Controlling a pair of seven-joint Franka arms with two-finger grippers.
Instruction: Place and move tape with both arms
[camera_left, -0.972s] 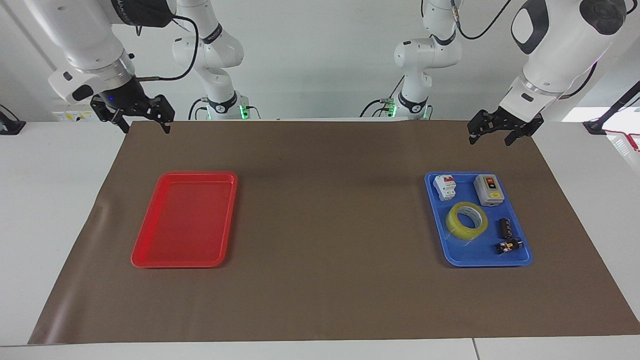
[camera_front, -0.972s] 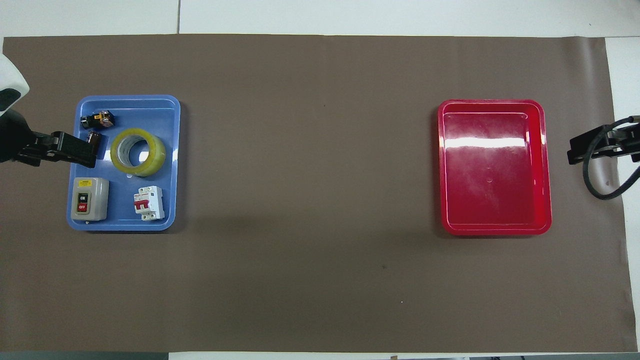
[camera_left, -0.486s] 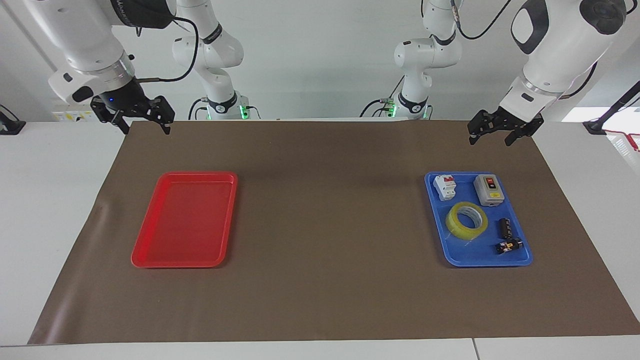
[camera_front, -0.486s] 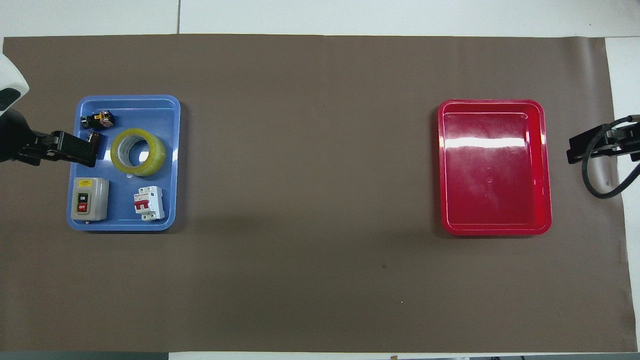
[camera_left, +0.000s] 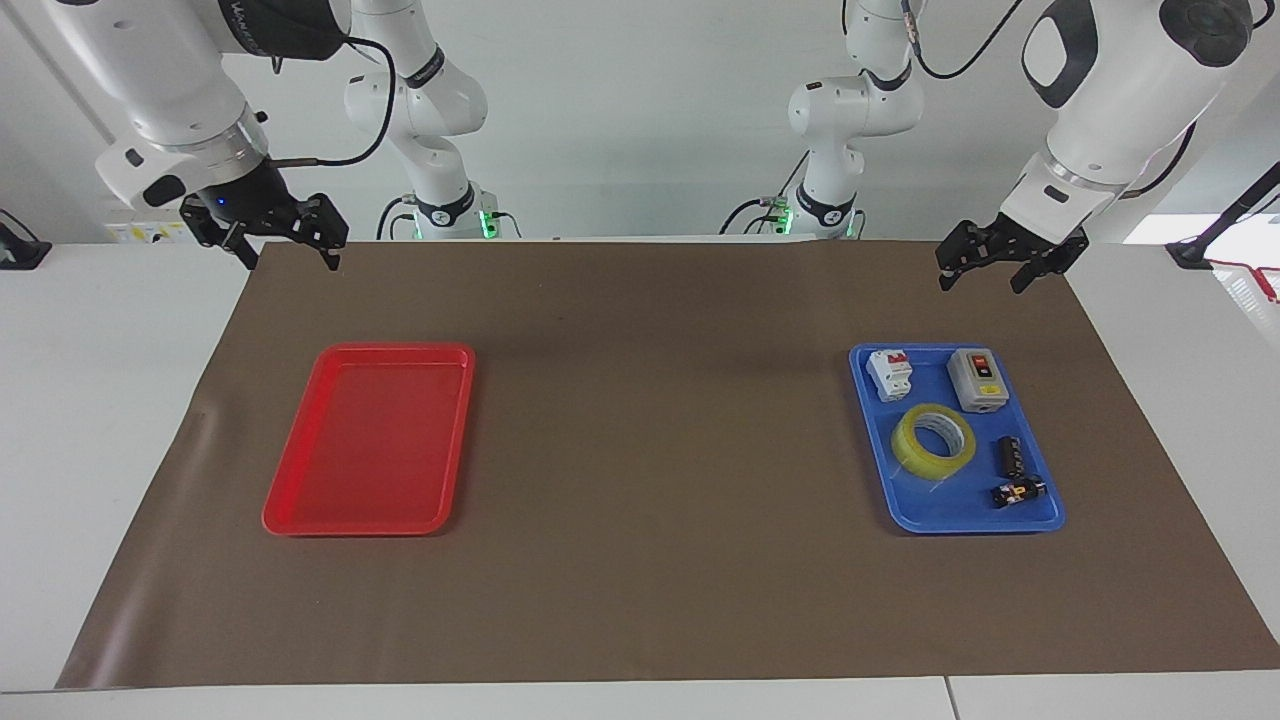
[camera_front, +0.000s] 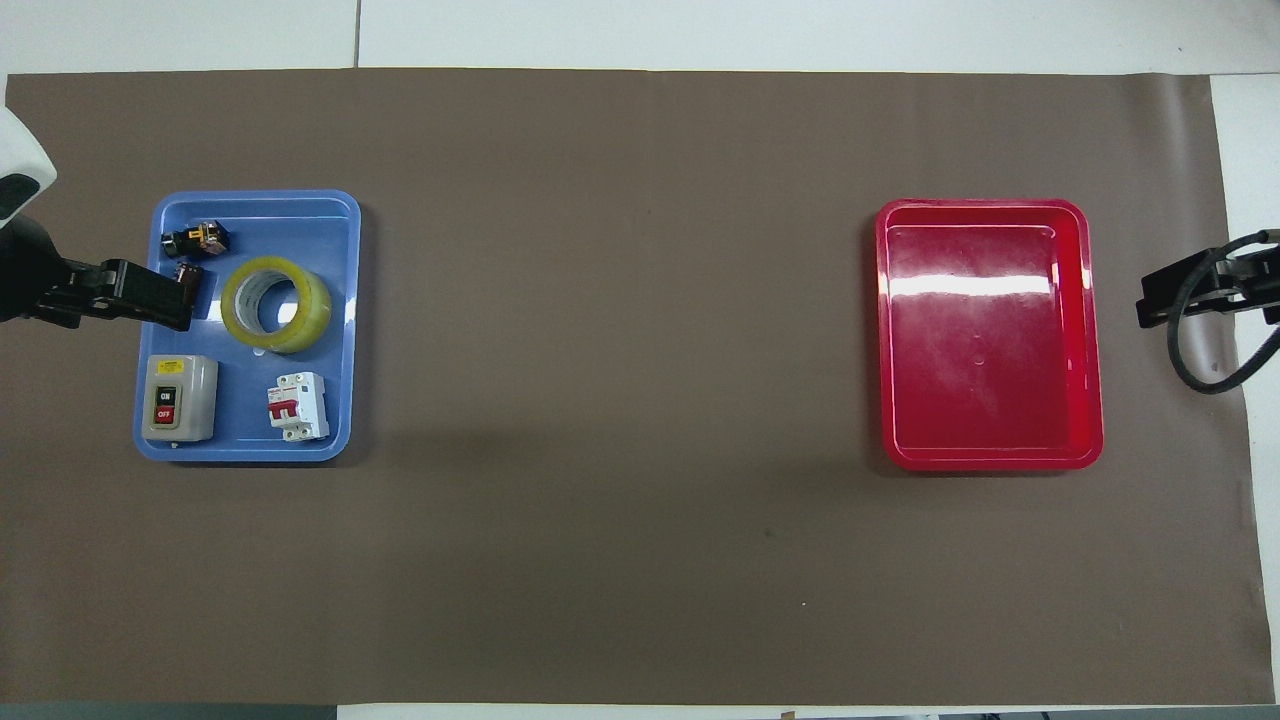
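The tape (camera_left: 934, 440) is a yellow translucent roll lying flat in the middle of the blue tray (camera_left: 960, 525) at the left arm's end of the table. It also shows in the overhead view (camera_front: 276, 304). My left gripper (camera_left: 980, 270) is open and empty, raised over the blue tray's outer side. In the overhead view it (camera_front: 135, 297) overlaps the tray's rim (camera_front: 250, 455). My right gripper (camera_left: 291, 250) is open and empty, raised over the mat's side edge at the right arm's end; it also shows in the overhead view (camera_front: 1165, 300).
The blue tray also holds a grey on/off switch box (camera_left: 977, 379), a white and red breaker (camera_left: 889, 373) and two small dark parts (camera_left: 1017, 491). An empty red tray (camera_left: 365, 440) lies at the right arm's end. Brown mat (camera_left: 650, 450) covers the table.
Both grippers hover in nearly the same places. The tape and trays have not moved.
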